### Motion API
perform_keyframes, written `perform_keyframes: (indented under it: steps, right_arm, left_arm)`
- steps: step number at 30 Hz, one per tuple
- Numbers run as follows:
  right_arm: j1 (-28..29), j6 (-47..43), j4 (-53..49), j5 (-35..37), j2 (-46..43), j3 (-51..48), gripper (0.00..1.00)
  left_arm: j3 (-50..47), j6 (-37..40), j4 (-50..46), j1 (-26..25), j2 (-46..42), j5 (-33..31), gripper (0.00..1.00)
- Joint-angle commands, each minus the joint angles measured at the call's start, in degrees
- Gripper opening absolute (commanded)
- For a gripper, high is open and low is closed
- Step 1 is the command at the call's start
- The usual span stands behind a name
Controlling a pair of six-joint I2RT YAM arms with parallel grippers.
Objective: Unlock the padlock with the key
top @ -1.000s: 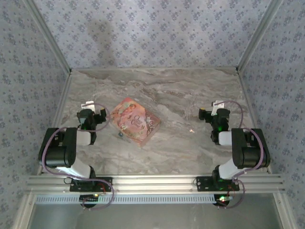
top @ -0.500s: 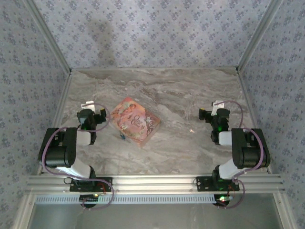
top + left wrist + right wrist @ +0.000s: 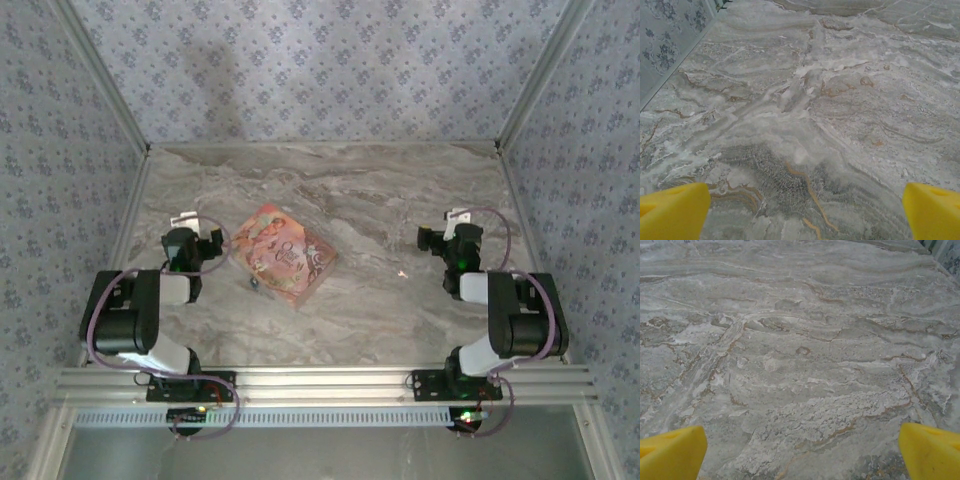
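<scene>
Zero steps done | my left gripper point(image 3: 802, 212) and right gripper point(image 3: 802, 450) gape wide, empty | key point(image 3: 402, 273) untouched on table point(image 3: 400, 200) | padlock point(image 3: 253, 284) just beside pink box point(image 3: 283, 252), unlocking all left, I judge.

The desk point(image 3: 400, 200) looks like smooth grey marble. The rail point(image 3: 330, 382) at its near edge is ribbed, silvery metal. The pink box point(image 3: 283, 253) looks papery.

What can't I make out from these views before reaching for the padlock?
padlock: top view, too small; shackle state unreadable.
key: top view, pale speck; orientation unreadable.
pink box: top view, printing blurred.
left claw and right claw: wrist views, mostly cut off by bottom edge.
</scene>
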Motion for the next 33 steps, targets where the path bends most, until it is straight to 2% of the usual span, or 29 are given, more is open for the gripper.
perform_keyframes:
  steps: [1,4,7,11,14,16,18,21,25,33]
  right_arm:
    - [0.31,-0.1,-12.07,0.72,-5.63,5.52,1.0]
    - [0.51,2.91,-15.58,1.21,-10.77,5.89,1.0]
    - [0.49,6.46,-18.49,-2.26,-16.41,6.22,1.0]
    - [0.2,19.92,-31.58,-3.45,-22.83,10.78,1.0]
    - [-0.55,33.31,-47.67,-2.96,-24.96,15.18,1.0]
    - [-3.24,35.73,-46.2,-14.04,-25.07,14.22,1.0]
    - [-3.95,38.44,-42.21,-20.76,-26.35,11.51,1.0]
    - [-2.37,40.74,-41.36,-25.71,-30.44,8.67,0.99]
    - [2.77,41.01,-47.76,-28.8,-32.18,8.0,0.89]
    - [16.11,45.38,-49.25,-24.38,-36.84,2.32,0.87]
  left_arm:
    - [6.33,0.44,-10.2,0.31,-5.25,1.74,0.98]
    - [8.53,0.25,-15.48,0.39,-8.19,2.4,0.98]
    - [11.34,-3.65,-21.81,0.75,-11.11,4.98,0.98]
    - [18.59,-10.84,-34.42,2.09,-11.34,14.53,0.98]
    - [23.17,-17.72,-40.19,3.91,-9.8,23.79,0.98]
    - [25.51,-20.47,-41.38,4.95,-7.96,32.44,0.98]
    - [27.39,-21.69,-43.97,4.81,-6.99,35.72,0.92]
    - [27.7,-23.06,-47.49,4.52,-7.3,38.04,0.88]
    - [25.66,-23.53,-49.84,2.84,-8.48,39.96,0.84]
    - [22.32,-24.61,-52.14,-1.64,-8.14,39.01,0.81]
